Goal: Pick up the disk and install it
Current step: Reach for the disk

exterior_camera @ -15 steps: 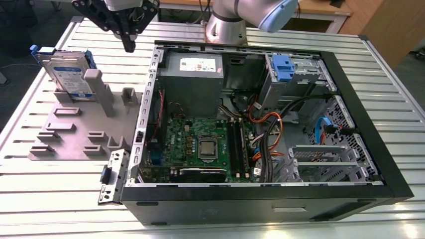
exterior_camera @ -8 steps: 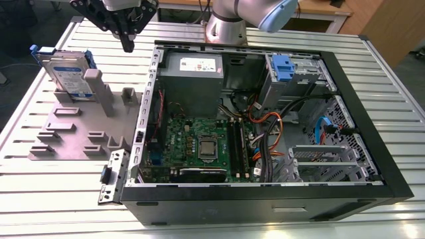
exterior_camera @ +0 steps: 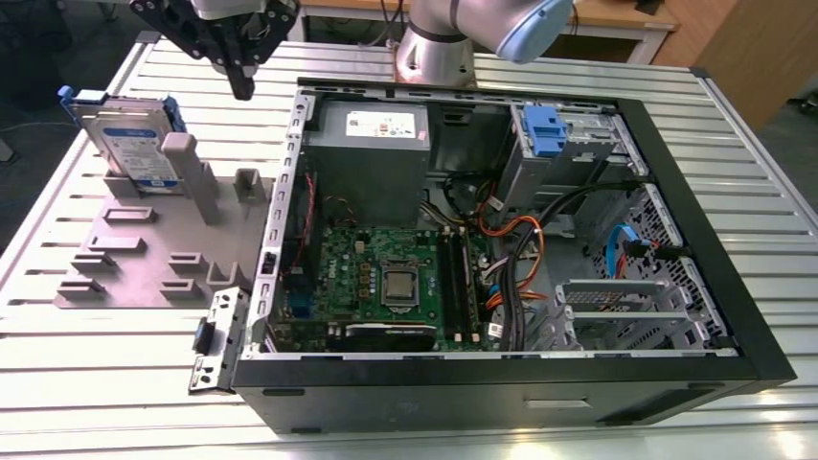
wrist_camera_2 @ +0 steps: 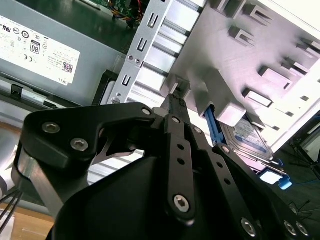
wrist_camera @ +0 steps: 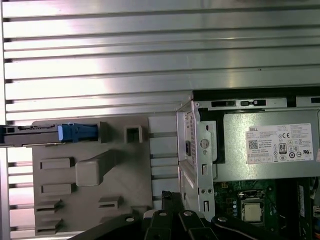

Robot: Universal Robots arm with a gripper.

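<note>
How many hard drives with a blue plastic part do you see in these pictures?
1. The disk stands in the grey holder at the exterior view's left. The blue part inside the computer case is a latch on a metal bay. Others may be hidden.

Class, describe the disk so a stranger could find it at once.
Start at the open computer case; on the exterior view's left of it lies a grey slotted holder. The disk stands on edge at that holder's far end. Unlike the blue-latched metal bay inside the case, it is a free silver slab with a white-and-blue label and blue frame.
</note>
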